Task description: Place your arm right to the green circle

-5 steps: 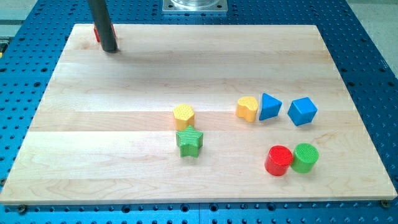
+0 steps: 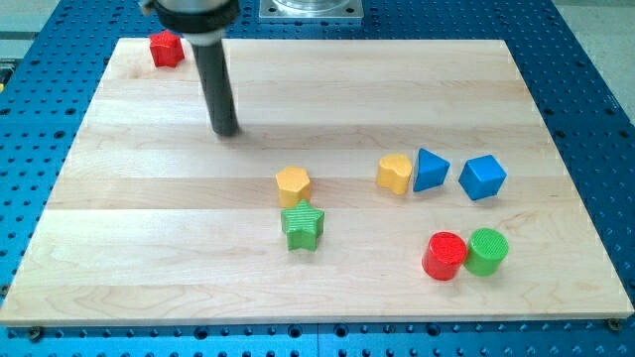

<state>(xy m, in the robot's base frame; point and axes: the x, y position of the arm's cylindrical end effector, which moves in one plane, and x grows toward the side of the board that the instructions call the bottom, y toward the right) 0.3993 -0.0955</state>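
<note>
The green circle stands near the view's bottom right of the wooden board, touching a red cylinder on its left. My tip rests on the board in the upper left part, far up and to the left of the green circle. No block touches the tip.
A small red block sits at the board's top left corner. A yellow hexagon stands just above a green star mid-board. A yellow heart-like block, a blue triangle and a blue cube line up right of centre.
My tip has moved down and to the right, away from the red block at the top left corner, which now shows fully. No block has moved.
</note>
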